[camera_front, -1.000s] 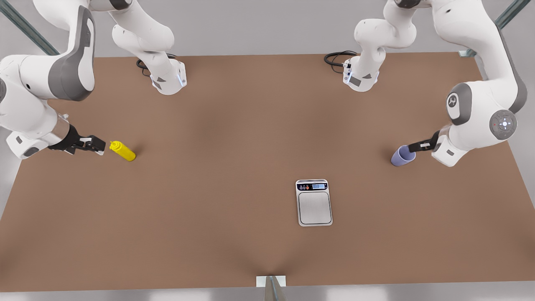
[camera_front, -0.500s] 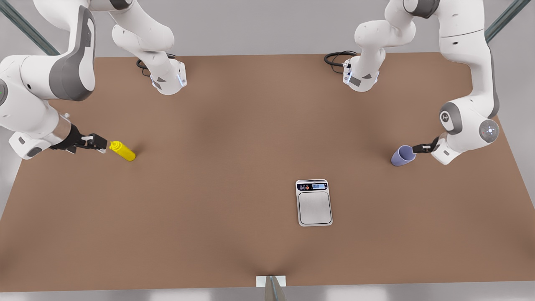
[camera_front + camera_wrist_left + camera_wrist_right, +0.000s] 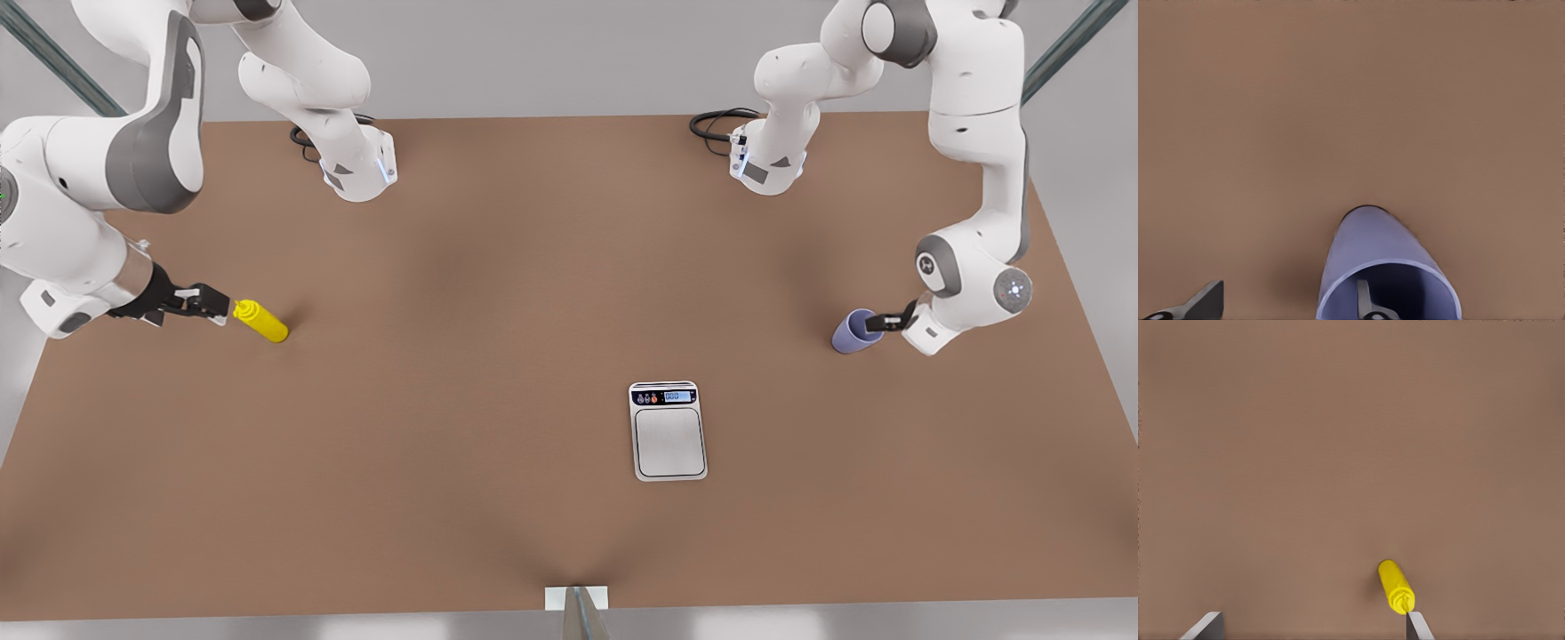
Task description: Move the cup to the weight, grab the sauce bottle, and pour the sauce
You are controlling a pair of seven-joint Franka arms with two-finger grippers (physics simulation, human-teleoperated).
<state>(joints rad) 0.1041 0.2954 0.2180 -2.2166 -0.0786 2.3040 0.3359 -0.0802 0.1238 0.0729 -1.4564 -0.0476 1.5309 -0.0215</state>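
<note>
Two arms reach low over the brown table, each at its object.
The left gripper, fingers spread, straddles the lavender cup's rim, one finger inside; the right gripper, spread wide, reaches the yellow sauce bottle's nozzle; the silver kitchen scale lies apart.

We see the flat silver scale on the brown table; lavender cup toward its right, yellow squeeze bottle far left.
</note>
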